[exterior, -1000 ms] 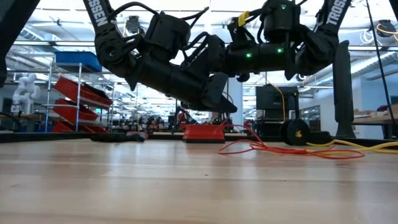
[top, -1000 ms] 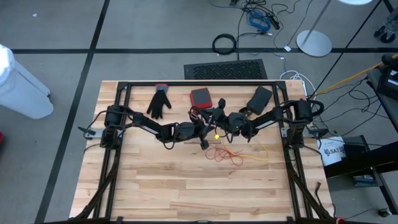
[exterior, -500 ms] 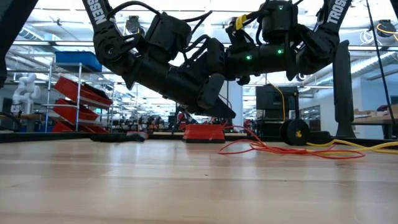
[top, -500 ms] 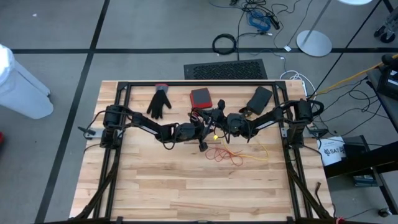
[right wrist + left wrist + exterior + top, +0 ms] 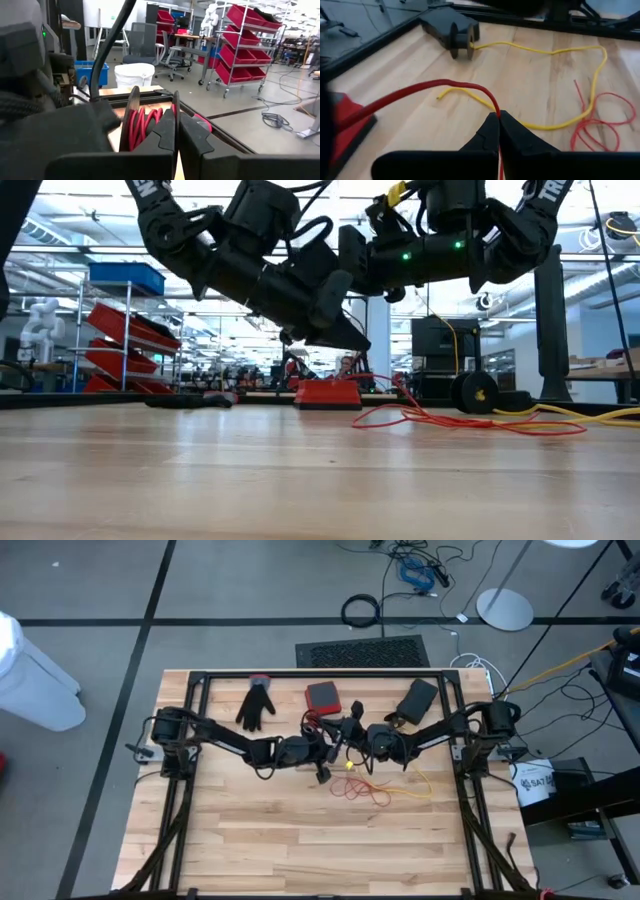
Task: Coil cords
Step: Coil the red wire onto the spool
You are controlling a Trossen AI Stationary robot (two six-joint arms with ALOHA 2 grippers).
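Observation:
A thin red cord point(image 5: 362, 787) lies in loose loops at the table's middle, beside a long yellow cord point(image 5: 420, 785). The yellow cord runs to a small black spool point(image 5: 460, 37) by a black box point(image 5: 417, 697). My left gripper point(image 5: 498, 114) is above the table's middle point(image 5: 333, 748), shut on the red cord. My right gripper point(image 5: 176, 120) meets it from the right point(image 5: 350, 732), shut at a black spool wound with red cord point(image 5: 145, 125). I cannot make out a short black cord. My left gripper pinches the red cord point(image 5: 495, 107) between its two fingertips, at a lifted stretch. From the fingers the cord arches away, clear of the table, toward the red box point(image 5: 345, 125). My right gripper is shut on the thin black flange point(image 5: 175, 100) of the red-cord spool. The spool is clear of the table, its flanges on edge.
A red box point(image 5: 323, 695), the black box and a black glove point(image 5: 256, 703) lie along the table's far side. Black frame rails point(image 5: 320, 674) border the table. The wide near half of the wooden top point(image 5: 320, 850) holds nothing.
My left gripper has risen from the table, still shut on the red cord. My right gripper has stayed at about the same height. The loops on the table have stayed where they were.

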